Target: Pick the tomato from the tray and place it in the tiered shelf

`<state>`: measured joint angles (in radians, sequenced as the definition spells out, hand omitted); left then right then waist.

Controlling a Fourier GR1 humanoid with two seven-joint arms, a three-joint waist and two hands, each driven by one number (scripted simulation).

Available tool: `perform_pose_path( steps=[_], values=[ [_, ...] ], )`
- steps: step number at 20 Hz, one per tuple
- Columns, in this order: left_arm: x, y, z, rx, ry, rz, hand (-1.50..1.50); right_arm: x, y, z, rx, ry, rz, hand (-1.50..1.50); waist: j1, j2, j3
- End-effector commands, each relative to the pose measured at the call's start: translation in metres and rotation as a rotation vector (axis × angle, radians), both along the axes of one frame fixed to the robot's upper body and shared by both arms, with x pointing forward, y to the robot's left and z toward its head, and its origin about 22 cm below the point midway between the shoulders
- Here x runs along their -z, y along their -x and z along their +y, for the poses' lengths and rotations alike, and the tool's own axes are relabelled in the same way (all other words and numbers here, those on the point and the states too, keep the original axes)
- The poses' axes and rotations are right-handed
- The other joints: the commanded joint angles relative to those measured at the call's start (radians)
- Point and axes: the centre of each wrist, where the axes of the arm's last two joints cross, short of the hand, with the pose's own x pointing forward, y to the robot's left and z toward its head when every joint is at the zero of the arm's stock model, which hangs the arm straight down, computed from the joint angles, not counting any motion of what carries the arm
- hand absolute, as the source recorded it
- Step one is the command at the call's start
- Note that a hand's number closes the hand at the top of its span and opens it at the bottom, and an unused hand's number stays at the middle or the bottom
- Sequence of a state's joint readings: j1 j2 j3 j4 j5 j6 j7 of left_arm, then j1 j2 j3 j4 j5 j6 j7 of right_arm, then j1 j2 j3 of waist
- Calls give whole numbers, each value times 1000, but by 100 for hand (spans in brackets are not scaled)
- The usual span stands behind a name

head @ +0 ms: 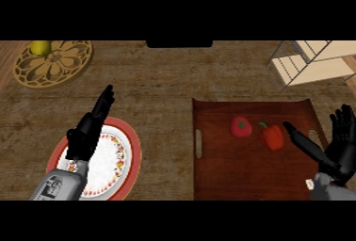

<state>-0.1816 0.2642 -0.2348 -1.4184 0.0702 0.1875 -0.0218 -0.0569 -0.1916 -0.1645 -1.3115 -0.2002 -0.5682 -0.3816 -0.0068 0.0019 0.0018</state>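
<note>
On the right, a brown tray (pixel 208 164) lies on the desk (pixel 160 75), and the tomato (pixel 241 127) sits in its upper half, just beside a red pepper (pixel 273 136) (the pepper is nearer the tray's right rim). Over that right rim hangs the right hand (pixel 341 146), fingers straight, grasping nothing. Left of the tray, the left hand (pixel 87 134) is likewise released, above a plate (pixel 125 155). Beyond the tray's far right corner stands the shelf (pixel 306 66).

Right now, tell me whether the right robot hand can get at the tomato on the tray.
Probably yes. The right robot hand is open beside the tray, but the red pepper lies between it and the tomato, so coming from above looks safest.
</note>
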Motion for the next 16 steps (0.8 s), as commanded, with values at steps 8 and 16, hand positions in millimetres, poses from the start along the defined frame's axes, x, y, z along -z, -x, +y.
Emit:
perform_pose_path(
  steps=[8, 16],
  values=[
    [1, 3, -11, -5, 9, 25, 0, -68, 5, 12, -314, 215, 285, -150, -2, -6, -5],
    [-8, -5, 3, 21, 10, 21, 0, -133, -8, 34, -400, 415, 596, -150, 10, -6, -6]
  ],
)
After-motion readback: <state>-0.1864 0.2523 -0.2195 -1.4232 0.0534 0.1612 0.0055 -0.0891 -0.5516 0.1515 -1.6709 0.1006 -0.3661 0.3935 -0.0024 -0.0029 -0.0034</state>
